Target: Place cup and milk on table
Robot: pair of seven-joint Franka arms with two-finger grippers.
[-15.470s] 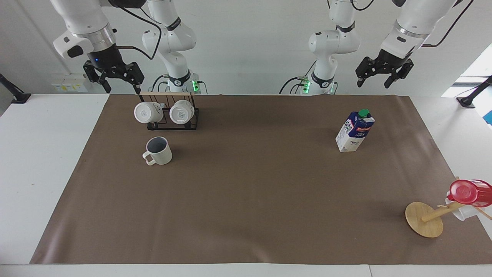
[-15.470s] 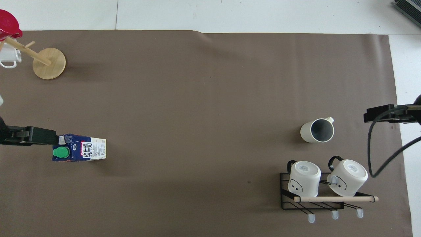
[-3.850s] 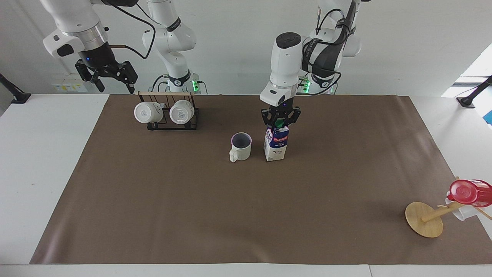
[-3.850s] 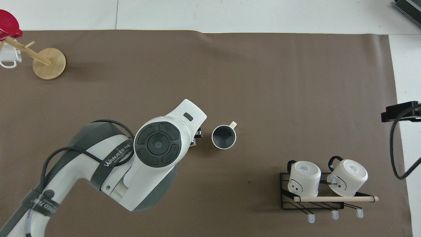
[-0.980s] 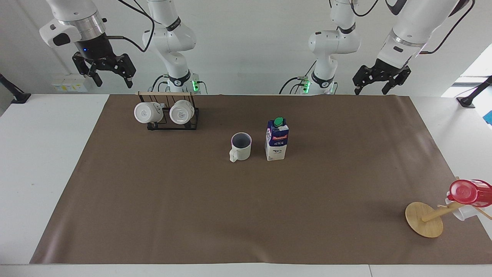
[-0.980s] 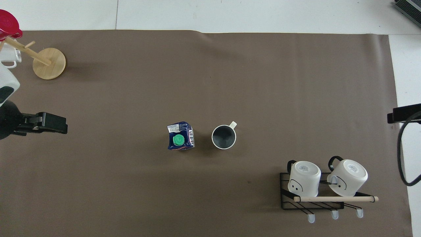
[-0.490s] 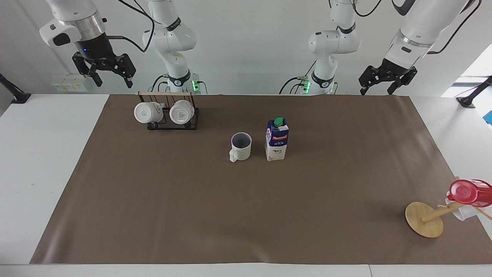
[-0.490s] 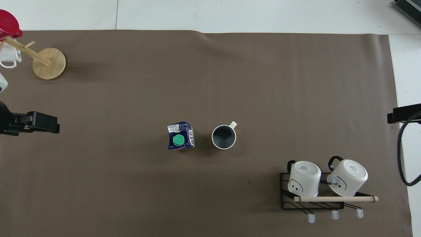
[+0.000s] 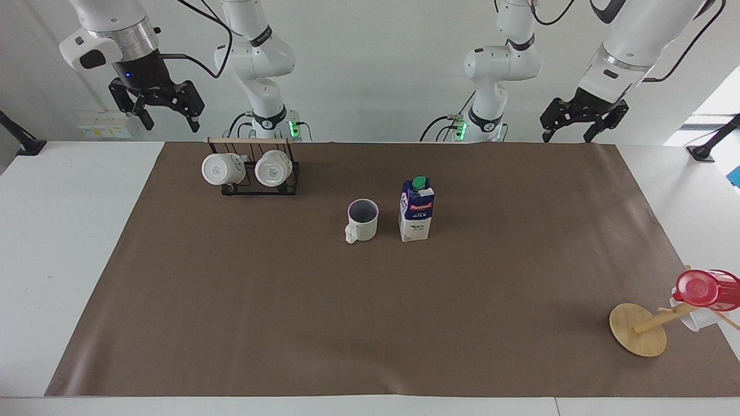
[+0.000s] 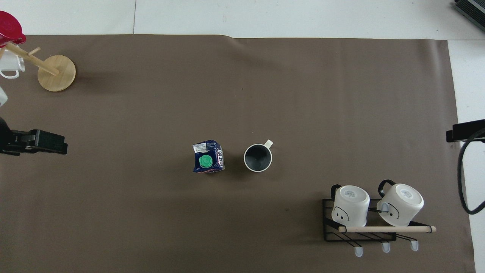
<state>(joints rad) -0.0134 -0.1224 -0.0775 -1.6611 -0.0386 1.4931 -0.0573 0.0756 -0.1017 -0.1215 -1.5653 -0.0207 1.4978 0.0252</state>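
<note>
The cream-white cup (image 9: pixel 362 221) with a dark inside stands upright at the middle of the brown sheet on the table (image 9: pixel 370 323). The blue-and-white milk carton (image 9: pixel 416 211) with a green cap stands upright beside it, toward the left arm's end. Both also show in the overhead view, the cup (image 10: pixel 258 157) and the milk (image 10: pixel 207 161). My left gripper (image 9: pixel 569 134) is open and empty, raised over the sheet's edge near its base. My right gripper (image 9: pixel 167 118) is open and empty, raised near the mug rack.
A black wire rack (image 9: pixel 257 188) holds two white mugs (image 9: pixel 219 169) near the right arm's base. A wooden mug tree (image 9: pixel 639 329) with a red cup (image 9: pixel 705 289) stands at the corner of the left arm's end farthest from the robots.
Cup and milk were brought from the two ends to the middle. The left gripper has let go of the milk and drawn back to its end; it barely moved in the last second.
</note>
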